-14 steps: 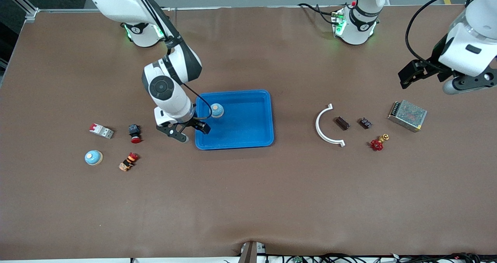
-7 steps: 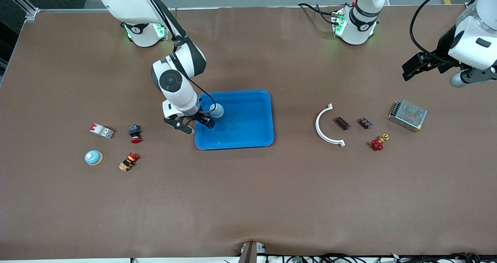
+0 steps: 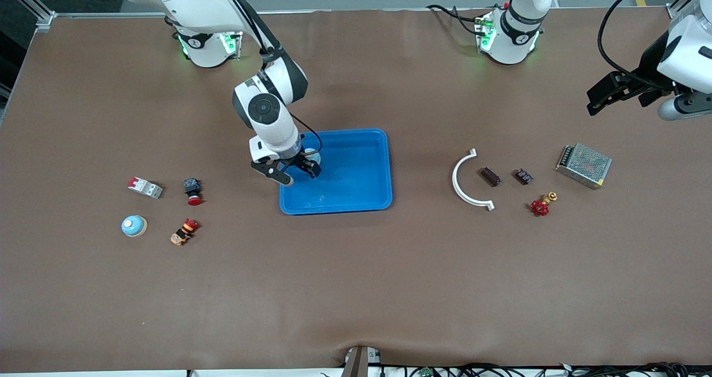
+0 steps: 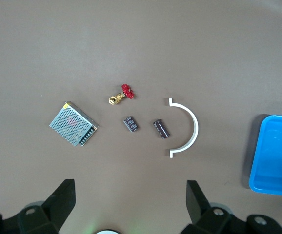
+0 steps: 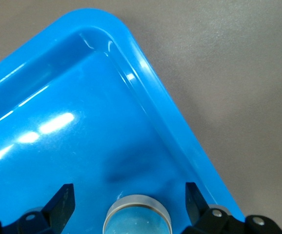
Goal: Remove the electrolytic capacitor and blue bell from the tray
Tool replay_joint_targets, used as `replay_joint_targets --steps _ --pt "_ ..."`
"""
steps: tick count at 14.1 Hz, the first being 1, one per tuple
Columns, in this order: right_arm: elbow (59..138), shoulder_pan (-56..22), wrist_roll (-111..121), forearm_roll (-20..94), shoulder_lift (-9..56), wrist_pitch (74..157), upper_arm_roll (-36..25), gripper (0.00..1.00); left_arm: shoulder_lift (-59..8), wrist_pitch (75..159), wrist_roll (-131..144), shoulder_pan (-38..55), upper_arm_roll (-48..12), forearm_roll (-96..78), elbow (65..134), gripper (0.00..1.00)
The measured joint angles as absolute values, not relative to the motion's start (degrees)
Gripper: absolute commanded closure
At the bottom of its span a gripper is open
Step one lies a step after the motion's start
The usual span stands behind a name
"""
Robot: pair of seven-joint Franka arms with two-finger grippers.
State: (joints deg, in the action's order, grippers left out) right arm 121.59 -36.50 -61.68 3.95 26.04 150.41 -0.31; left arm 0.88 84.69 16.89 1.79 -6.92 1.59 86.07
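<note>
Since the earlier frames the right arm had swung in from the tray's edge toward the bell, while the left arm had drawn off toward its own end of the table.

Largest first: the blue tray [image 3: 356, 191] lay at mid-table, and it held one thing only, the blue bell [image 5: 138, 216], sitting in the corner toward the right arm's base. No electrolytic capacitor showed in the tray; two small dark capacitor-like parts [image 4: 161, 128] lay on the bare table near the left arm's end, beside the white curved bracket [image 3: 464, 182], so that half of the task looked done already.

Next, the right gripper [image 3: 292, 171] hung over that corner of the tray with its jaws spread wide and nothing between them. In the right wrist view the bell's top sat centred in the gap, which suggested the jaws were lined up to come down astride it. The bell looked close to the raised rim, so one finger would likely have little room on that side.

The left gripper [image 3: 623, 90] hovered over bare table near the metal power supply [image 3: 584, 165], jaws likewise apart and empty, and seemed to be waiting.

Smallest: the red-handled brass valve [image 3: 542, 204] lay near the power supply, and a second blue bell [image 3: 134, 226] rested well outside the tray at the right arm's end.
</note>
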Motion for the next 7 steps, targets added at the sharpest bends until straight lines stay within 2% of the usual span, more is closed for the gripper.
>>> replay_joint_targets --steps 7 --pt "122.1 -38.2 -63.2 4.0 26.3 150.3 -0.3 0.00 -0.3 87.4 16.9 1.5 -6.9 1.4 86.6 0.00"
